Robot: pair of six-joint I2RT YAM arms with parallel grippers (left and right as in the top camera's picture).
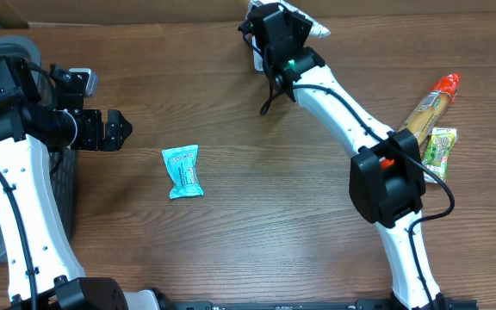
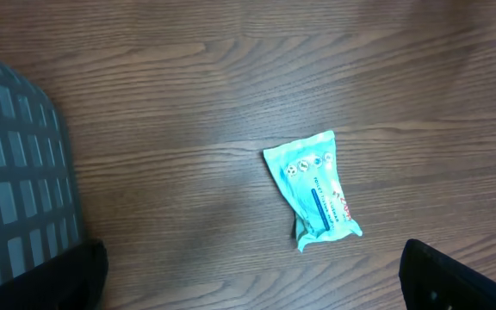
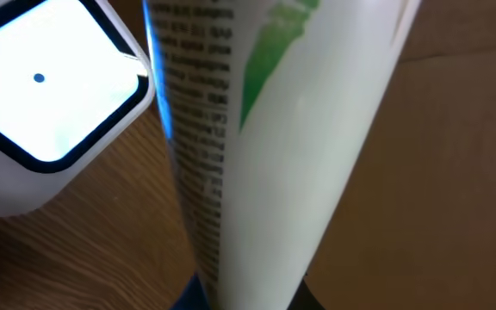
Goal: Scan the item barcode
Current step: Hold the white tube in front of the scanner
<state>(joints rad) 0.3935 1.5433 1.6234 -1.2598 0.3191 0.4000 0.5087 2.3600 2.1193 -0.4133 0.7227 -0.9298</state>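
My right gripper point(image 1: 291, 30) is reached out to the far edge of the table point(image 1: 274, 224), jaws clamped tight on a white tube point(image 3: 282, 146) with a green mark and a block of small print down one side. From my right wrist camera the tube fills most of the view and rises up and slightly to the right. Its printed side faces the scanner point(image 3: 41, 95), a white box with a glowing window and a dark dot at its centre, which sits just beside the tube on the left. The print is too blurred for me to pick out a barcode. My left gripper point(image 1: 120, 129) hangs with its jaws spread wide and nothing between them, above bare wood at the left of the table. A teal packet point(image 2: 313, 189) lies flat nearby, apart from my fingers, and a grey basket point(image 2: 15, 172) stands at the left. Near my right arm's elbow lie a long orange-tipped packet point(image 1: 433, 105) and a small green packet point(image 1: 440, 146), side by side.
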